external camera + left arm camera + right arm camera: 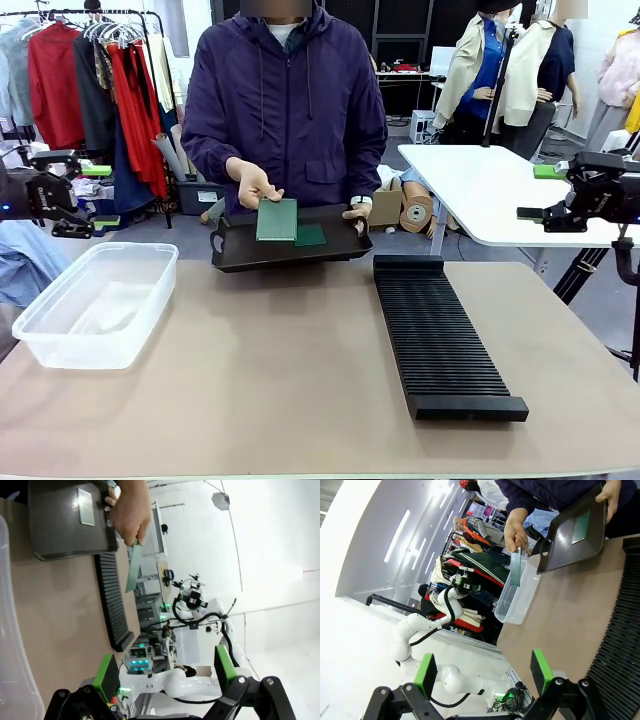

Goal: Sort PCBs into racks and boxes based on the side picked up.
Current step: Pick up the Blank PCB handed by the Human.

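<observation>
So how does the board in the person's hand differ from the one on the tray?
The held board hangs upright, pinched in the person's hand; the other board lies flat on the black tray, untouched. The held board is a lighter green, while the other board is darker. Both are thin green rectangles.

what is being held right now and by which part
The person's hand pinches a PCB by its top edge over the black tray, whose end the other hand grips. The left gripper and right gripper are open, holding nothing.
</observation>
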Controlling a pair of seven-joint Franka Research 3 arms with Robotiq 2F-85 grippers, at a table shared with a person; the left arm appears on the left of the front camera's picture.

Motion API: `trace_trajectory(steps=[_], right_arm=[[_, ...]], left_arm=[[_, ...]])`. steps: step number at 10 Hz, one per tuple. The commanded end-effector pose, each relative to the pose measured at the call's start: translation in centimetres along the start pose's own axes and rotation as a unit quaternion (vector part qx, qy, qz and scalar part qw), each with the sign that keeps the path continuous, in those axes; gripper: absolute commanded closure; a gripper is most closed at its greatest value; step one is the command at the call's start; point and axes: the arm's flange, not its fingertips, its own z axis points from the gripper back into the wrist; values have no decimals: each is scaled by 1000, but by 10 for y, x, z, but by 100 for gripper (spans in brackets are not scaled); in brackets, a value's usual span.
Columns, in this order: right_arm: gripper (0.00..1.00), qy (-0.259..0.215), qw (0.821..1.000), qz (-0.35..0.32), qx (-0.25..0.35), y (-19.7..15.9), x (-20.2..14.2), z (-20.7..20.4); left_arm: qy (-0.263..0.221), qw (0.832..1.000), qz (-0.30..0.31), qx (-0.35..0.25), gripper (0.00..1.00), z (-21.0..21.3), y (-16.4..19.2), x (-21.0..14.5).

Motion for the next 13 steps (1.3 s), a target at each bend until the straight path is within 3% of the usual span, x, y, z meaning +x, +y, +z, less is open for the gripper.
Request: trace_trajectory(steps=[1, 5, 10, 13], right_arm=[[0, 11, 1000, -10, -4, -3, 1, -3], [0, 46, 998, -42, -27, -14, 1, -13], [0, 40, 999, -31, -17, -21, -6, -14], [0, 40, 999, -31, -17, -21, -6, -14]], left_arm=[[17, 999, -15, -38, 0, -12, 3, 6], [57, 998, -6, -40, 0, -45, 22, 10], [115, 992, -31, -35, 0, -106, 45, 19], [121, 991, -56, -28, 0, -137, 52, 29]])
